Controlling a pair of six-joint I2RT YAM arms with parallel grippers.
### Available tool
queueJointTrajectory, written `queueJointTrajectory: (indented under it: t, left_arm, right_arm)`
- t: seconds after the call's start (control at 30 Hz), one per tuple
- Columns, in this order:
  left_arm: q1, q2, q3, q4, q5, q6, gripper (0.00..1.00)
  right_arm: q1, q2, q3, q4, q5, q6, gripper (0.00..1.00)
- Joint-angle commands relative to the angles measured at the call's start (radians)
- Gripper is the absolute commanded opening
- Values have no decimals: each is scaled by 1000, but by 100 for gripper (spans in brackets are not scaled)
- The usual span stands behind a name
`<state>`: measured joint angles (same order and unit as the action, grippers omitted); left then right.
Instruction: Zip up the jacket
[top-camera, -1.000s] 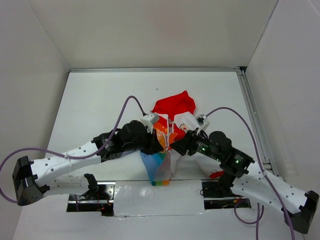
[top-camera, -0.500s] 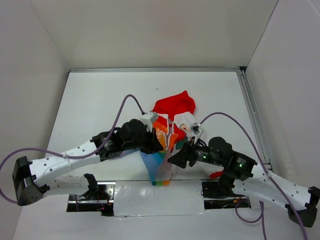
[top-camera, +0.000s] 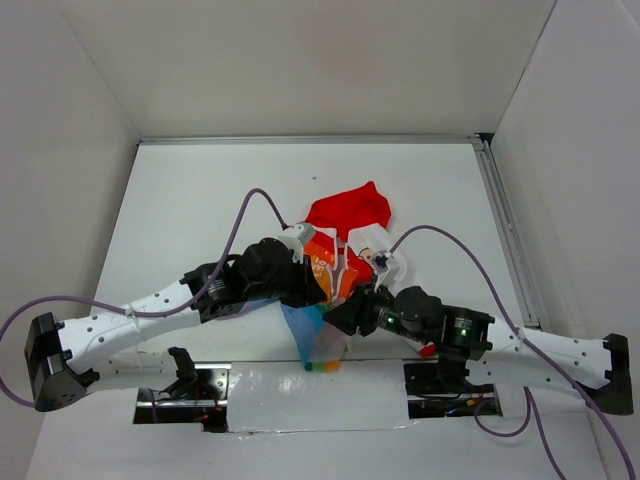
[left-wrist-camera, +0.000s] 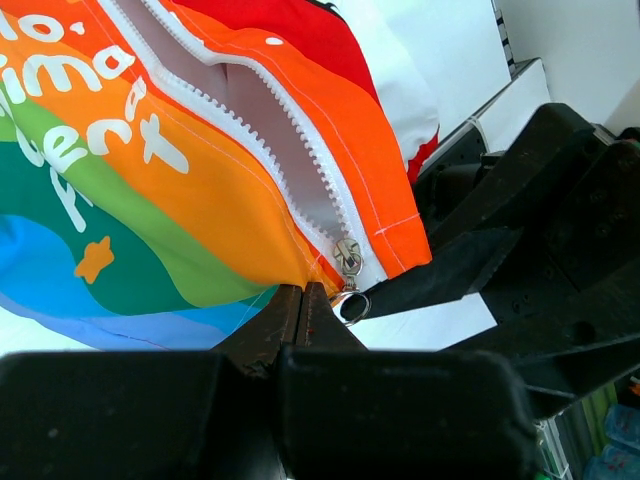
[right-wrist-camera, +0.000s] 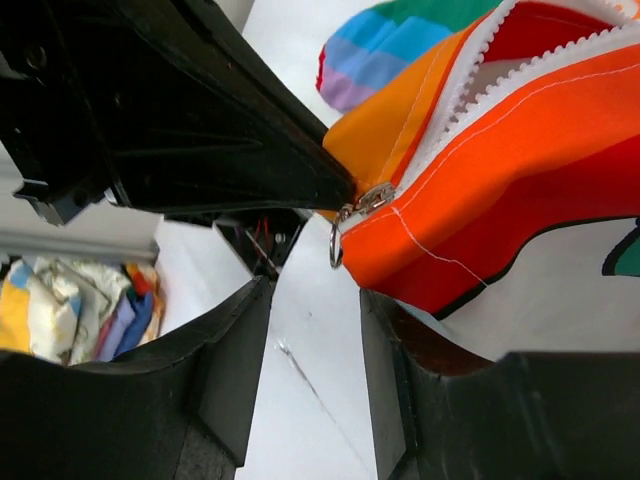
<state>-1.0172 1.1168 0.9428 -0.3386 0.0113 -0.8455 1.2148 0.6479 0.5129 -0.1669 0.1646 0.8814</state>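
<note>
The jacket (top-camera: 345, 230) lies bunched mid-table, its red hood to the far side and its rainbow hem (top-camera: 318, 340) toward me. In the left wrist view the zipper is open, with the slider (left-wrist-camera: 348, 254) and its ring pull (left-wrist-camera: 351, 306) at the bottom of the white teeth. My left gripper (left-wrist-camera: 301, 298) is shut on the orange hem of the jacket (left-wrist-camera: 200, 200) just left of the slider. My right gripper (right-wrist-camera: 310, 340) is open. Its fingers (right-wrist-camera: 235, 370) stand just below the slider (right-wrist-camera: 375, 198) and ring (right-wrist-camera: 335, 250), apart from them. In the top view both grippers meet at the hem, the left gripper (top-camera: 322, 288) above the right gripper (top-camera: 342, 316).
Purple cables (top-camera: 255, 205) loop over the table from both arms. A metal rail (top-camera: 505, 230) runs along the table's right edge, with white walls on three sides. Arm base plates (top-camera: 180, 390) sit at the near edge. Mixed cloth (right-wrist-camera: 70, 300) shows off the table.
My right arm has swung left and lowered, bringing its open gripper to the bottom of the zipper beside the left gripper. The left arm and the jacket have stayed put.
</note>
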Motion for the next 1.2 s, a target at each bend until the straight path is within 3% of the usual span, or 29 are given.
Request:
queueJointTrajectory:
  t: [0.0,0.37,0.4,0.43,0.53,0.8,1.07,1.17]
  left_arm:
    - [2,-14,42,23,-7,-21,0]
    - [3,-37,25,32,-5,-33,0]
    - [3,-37,25,30,-5,-33,0]
    - [3,-35,27,29,-5,-33,0]
    - [3,-37,30,20,-5,-38,0]
    - [3,-34,17,21,-5,-18,0]
    - [-52,-5,28,-5,-86,3,0]
    - [-60,-12,24,-8,-100,16,0]
  right_arm:
    - [60,5,58,73,249,83,48]
    - [69,79,122,30,289,123,27]
    - [69,82,127,20,289,123,24]
    - [69,88,139,4,292,128,13]
    - [69,95,151,-37,271,163,1]
    - [37,130,261,-212,219,352,0]
    - [-164,245,366,-319,-38,423,0]
    - [-201,254,378,-348,-46,430,0]
